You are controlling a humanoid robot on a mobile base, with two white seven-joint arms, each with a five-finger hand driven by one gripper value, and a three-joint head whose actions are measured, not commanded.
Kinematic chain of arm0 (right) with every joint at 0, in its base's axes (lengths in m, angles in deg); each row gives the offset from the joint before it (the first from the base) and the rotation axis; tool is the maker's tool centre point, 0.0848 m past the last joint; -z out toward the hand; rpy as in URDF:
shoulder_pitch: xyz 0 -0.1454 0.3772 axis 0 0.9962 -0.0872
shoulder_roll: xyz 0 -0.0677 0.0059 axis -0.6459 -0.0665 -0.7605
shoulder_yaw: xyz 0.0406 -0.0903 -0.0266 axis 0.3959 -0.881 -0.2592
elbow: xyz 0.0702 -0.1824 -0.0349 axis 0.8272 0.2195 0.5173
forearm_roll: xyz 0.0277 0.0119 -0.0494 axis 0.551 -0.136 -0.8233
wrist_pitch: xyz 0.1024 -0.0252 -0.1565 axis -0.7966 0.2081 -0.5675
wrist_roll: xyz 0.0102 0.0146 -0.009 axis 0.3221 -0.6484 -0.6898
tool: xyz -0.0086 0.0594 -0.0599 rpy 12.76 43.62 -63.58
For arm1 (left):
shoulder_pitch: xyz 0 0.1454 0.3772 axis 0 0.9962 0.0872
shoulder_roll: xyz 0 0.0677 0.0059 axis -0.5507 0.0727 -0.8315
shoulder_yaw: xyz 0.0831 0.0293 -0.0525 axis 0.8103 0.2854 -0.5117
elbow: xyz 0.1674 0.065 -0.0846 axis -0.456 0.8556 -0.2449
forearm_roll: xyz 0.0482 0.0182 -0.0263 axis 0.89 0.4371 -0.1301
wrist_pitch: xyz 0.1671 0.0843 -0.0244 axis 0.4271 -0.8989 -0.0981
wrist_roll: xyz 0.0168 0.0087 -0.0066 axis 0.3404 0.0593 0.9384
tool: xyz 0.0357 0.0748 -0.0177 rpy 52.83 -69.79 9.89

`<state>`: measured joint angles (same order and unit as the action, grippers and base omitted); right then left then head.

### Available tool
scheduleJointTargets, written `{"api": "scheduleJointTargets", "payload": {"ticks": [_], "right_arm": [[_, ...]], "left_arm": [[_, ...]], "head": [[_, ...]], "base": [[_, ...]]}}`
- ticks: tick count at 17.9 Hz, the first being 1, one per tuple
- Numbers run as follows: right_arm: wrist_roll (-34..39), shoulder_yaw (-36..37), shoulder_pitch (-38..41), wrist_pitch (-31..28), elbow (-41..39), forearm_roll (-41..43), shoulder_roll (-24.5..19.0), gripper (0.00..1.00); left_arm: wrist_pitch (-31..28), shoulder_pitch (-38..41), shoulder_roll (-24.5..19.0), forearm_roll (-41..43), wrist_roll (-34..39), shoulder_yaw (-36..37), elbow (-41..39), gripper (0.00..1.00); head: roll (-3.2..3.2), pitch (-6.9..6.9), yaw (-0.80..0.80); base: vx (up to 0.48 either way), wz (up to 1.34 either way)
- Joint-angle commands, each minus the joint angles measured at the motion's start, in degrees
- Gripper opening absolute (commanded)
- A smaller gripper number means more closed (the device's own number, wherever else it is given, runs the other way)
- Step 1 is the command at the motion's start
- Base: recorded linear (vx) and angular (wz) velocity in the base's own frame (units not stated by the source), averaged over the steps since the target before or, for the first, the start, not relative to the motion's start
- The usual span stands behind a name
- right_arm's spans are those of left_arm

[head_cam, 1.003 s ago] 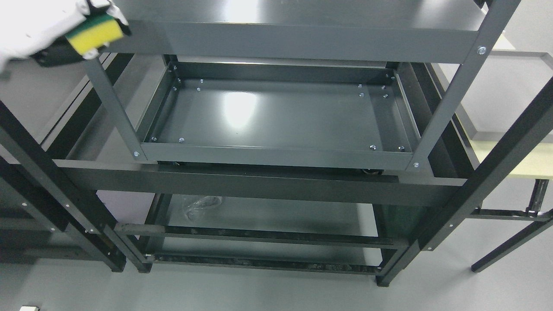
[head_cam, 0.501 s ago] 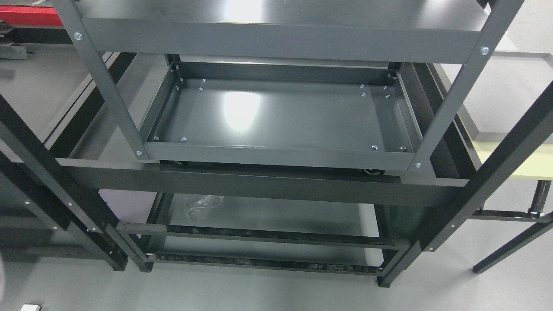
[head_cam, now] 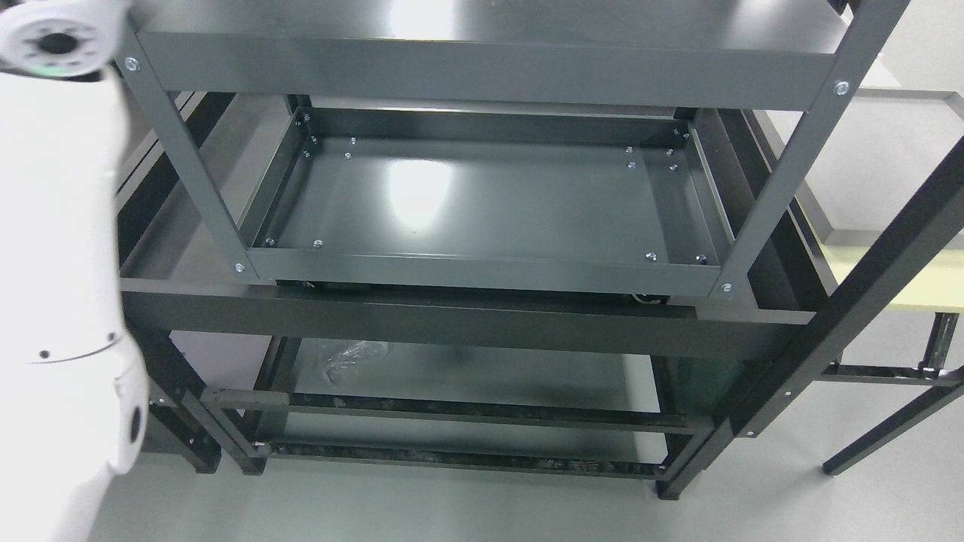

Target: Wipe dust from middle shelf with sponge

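A: What fills the left edge?

B: The robot's left arm [head_cam: 60, 248], a broad white casing running from the top left corner down to the bottom edge, with a round joint at its top. It stands in front of the rack's left post. The hand itself is out of frame, so I cannot tell whether its fingers are spread or closed.

A: And the sponge?

B: It does not show anywhere in this view.

A: The shelf?

B: The middle shelf [head_cam: 482, 203] is a dark grey metal tray with a raised rim and small bolts near its four corners. A bright patch of light reflects left of its centre. The top shelf [head_cam: 482, 68] overhangs its far edge.

A: Below?

B: A lower shelf [head_cam: 467, 373] with a crumpled clear plastic bag [head_cam: 350, 357] near its left end.

A: To the right?

B: A pale table [head_cam: 904, 278] sits beyond the rack's right post.
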<state>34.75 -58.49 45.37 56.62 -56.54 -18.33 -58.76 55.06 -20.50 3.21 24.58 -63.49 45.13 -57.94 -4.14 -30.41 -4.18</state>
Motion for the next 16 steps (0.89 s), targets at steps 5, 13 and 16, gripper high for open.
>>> {"api": "scheduleJointTargets", "payload": {"ticks": [5,13,16], "right_arm": [[-0.02,0.0,0.0,-4.19,-1.0,0.0,1.0,1.0],[-0.02,0.0,0.0,-4.19,-1.0,0.0,1.0,1.0],[-0.02,0.0,0.0,-4.19,-1.0,0.0,1.0,1.0]], "left_arm": [[-4.19,-4.56,9.66,6.85,0.52,36.26,8.95,0.03],[-3.58,-1.06,9.66,10.54,0.35,25.14,12.48,0.04],[-1.48,4.12,9.66,12.74,-0.09,16.87,11.96,0.04]], "head": [[0.0,0.0,0.0],[0.0,0.0,0.0],[0.0,0.0,0.0]], "base": [[0.0,0.0],[0.0,0.0],[0.0,0.0]]}}
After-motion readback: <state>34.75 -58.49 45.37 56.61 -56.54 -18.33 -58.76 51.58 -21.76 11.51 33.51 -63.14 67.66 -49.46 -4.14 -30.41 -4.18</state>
